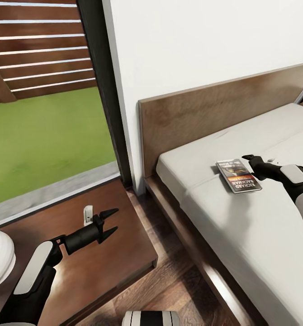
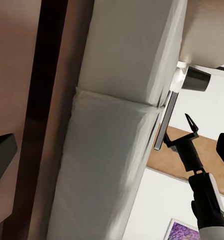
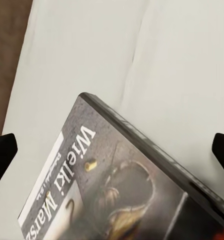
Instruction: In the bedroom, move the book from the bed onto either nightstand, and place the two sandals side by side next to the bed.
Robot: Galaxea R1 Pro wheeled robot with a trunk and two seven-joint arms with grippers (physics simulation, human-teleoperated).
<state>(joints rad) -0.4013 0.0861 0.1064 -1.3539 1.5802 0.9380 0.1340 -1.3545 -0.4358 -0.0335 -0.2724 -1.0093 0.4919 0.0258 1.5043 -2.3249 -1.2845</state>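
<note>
Right gripper (image 1: 251, 159) spread wide over book (image 1: 238, 175) on bed (image 1: 242, 226), left gripper (image 1: 111, 222) open, empty

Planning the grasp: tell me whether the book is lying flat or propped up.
Lying flat. The book rests cover-up on the bed, with the open right gripper at its edge.

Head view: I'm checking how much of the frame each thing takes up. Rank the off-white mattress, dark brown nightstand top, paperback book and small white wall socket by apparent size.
1. Off-white mattress
2. Dark brown nightstand top, nearer the camera, so flattered
3. Paperback book
4. Small white wall socket
</note>
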